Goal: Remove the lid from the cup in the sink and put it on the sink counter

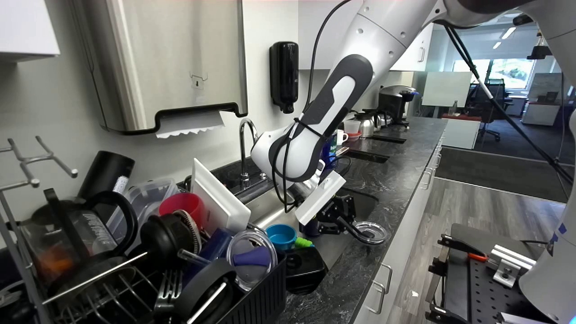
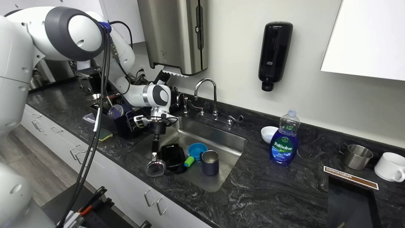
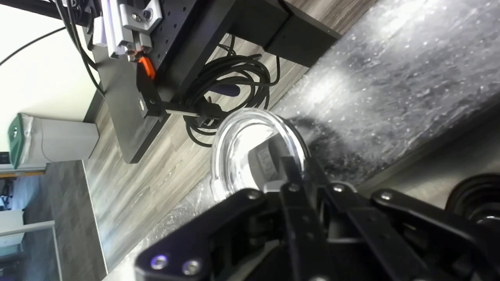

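A soap bottle (image 2: pixel 284 145) stands upright; a dispenser (image 2: pixel 274 55) hangs above

In an exterior view the camera looks over the near dish rack (image 1: pixel 261 294) along the bench (image 1: pixel 391 180); in an exterior view the lens slants down at the wall (image 2: pixel 234 63) from the front. Both exterior views share the sink (image 2: pixel 227 152). The wrist view looks close past gripper (image 3: pixel 301 169) and lid (image 3: pixel 242 148) to the floor (image 3: pixel 131 207).

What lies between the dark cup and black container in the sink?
In an exterior view: a green object, with a teal bowl farther back by the cup.
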### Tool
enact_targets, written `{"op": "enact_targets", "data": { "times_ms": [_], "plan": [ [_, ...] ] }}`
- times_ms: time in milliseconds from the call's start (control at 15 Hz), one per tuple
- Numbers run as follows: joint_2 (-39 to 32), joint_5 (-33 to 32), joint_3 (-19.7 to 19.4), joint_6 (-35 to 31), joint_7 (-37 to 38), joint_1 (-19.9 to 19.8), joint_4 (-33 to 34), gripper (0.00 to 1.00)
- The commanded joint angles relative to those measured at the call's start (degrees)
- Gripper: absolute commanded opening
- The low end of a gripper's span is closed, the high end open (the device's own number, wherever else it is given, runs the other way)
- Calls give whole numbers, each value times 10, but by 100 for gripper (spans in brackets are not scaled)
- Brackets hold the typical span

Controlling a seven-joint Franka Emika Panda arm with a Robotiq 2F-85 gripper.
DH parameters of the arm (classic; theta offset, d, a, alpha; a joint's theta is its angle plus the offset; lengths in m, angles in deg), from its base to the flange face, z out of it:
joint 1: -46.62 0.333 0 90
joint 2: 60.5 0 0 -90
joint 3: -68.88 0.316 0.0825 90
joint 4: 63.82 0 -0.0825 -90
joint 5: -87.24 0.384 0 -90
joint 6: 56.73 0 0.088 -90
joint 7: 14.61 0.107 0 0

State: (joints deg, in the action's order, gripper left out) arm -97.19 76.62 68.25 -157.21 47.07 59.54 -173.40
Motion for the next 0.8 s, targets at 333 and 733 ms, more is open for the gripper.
{"op": "enact_targets", "data": {
  "times_ms": [333, 733],
  "plan": [
    [-21, -6, -9, 15, 9, 6, 12, 2],
    [-28, -9, -12, 15, 8, 8, 13, 2]
  ]
}}
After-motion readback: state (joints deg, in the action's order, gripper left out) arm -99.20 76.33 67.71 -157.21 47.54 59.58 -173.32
